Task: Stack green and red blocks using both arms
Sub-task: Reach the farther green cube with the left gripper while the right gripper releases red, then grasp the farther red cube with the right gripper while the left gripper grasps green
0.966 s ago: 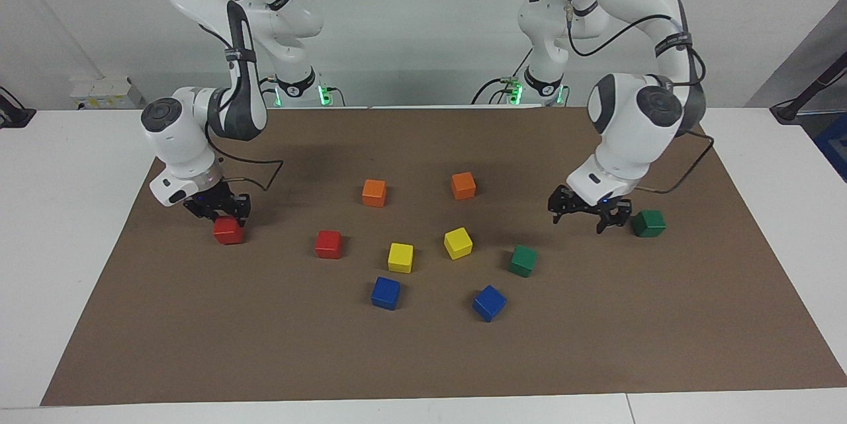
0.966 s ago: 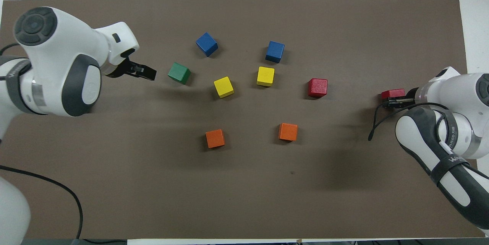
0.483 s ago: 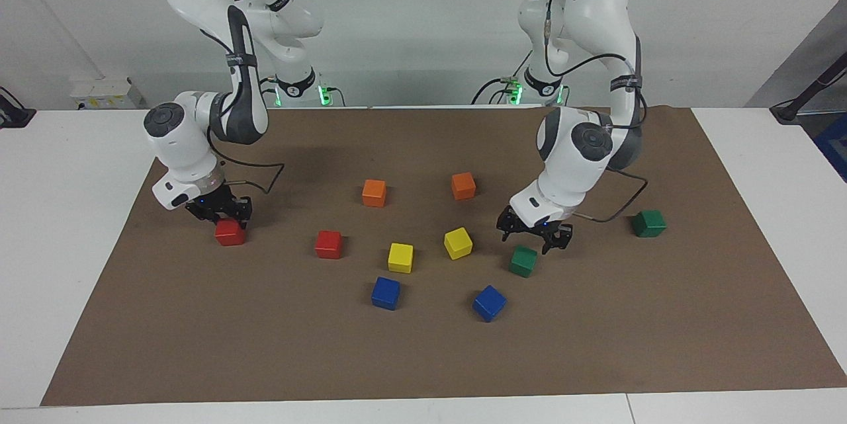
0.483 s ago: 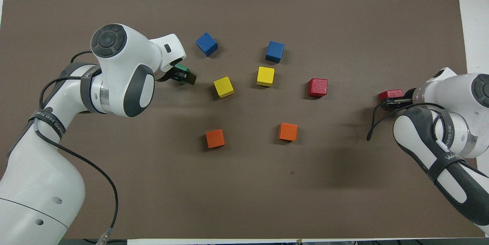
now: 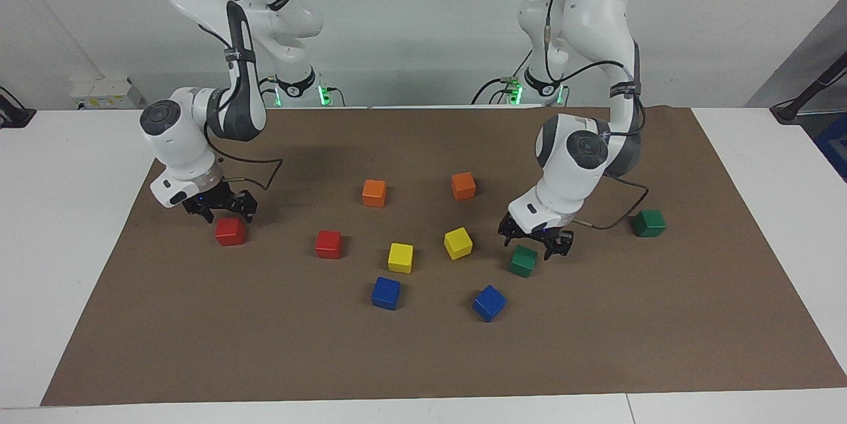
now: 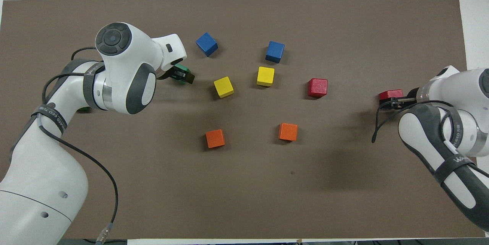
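A red block [image 5: 230, 231] lies on the brown mat at the right arm's end, and my right gripper [image 5: 225, 211] hangs open just above it, apart from it. In the overhead view that gripper [image 6: 389, 102] partly covers the block [image 6: 390, 94]. A second red block [image 5: 328, 244] sits nearer the middle. My left gripper [image 5: 534, 247] is open and low over a green block [image 5: 523, 262], a fingertip on either side of its top; I cannot tell whether they touch. Another green block [image 5: 648, 223] rests at the left arm's end.
Two orange cubes [image 5: 374, 192] [image 5: 463, 185] lie nearer the robots. Two yellow cubes [image 5: 400, 257] [image 5: 458, 243] sit mid-mat, with two blue cubes [image 5: 386, 292] [image 5: 489, 303] farther out. The brown mat [image 5: 423, 358] covers the white table.
The left arm swung from beside the end green block to over the other green block and lowered. The right gripper opened, let go of the red block and rose slightly.
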`<act>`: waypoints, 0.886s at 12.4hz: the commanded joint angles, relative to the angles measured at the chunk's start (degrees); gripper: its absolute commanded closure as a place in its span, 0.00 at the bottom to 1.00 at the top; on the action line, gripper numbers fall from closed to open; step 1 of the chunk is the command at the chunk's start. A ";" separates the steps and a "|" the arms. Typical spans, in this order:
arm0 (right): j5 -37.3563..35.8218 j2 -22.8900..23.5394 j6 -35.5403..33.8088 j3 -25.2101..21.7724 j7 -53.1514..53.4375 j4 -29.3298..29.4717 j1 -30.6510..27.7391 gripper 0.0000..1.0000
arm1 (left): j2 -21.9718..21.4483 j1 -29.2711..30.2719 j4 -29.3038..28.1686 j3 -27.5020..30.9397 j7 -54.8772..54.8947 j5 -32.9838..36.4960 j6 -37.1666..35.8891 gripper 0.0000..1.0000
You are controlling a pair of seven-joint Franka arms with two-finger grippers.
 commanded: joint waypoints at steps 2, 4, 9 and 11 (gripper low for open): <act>0.42 -4.54 -15.31 1.46 8.39 9.01 5.41 0.00 | 2.34 -1.96 1.31 0.60 0.43 0.92 2.88 0.00; -0.38 -2.09 -20.52 1.46 16.91 16.48 11.38 0.00 | 2.60 -2.05 1.22 0.69 0.34 0.92 3.41 0.00; -0.29 3.18 -14.31 1.55 26.17 19.15 19.76 0.00 | 3.48 -1.96 0.26 0.78 0.43 1.36 5.61 0.00; -0.29 4.95 -11.67 1.55 26.26 19.42 19.85 0.00 | 3.48 -1.96 -1.32 0.78 0.69 3.02 7.10 0.00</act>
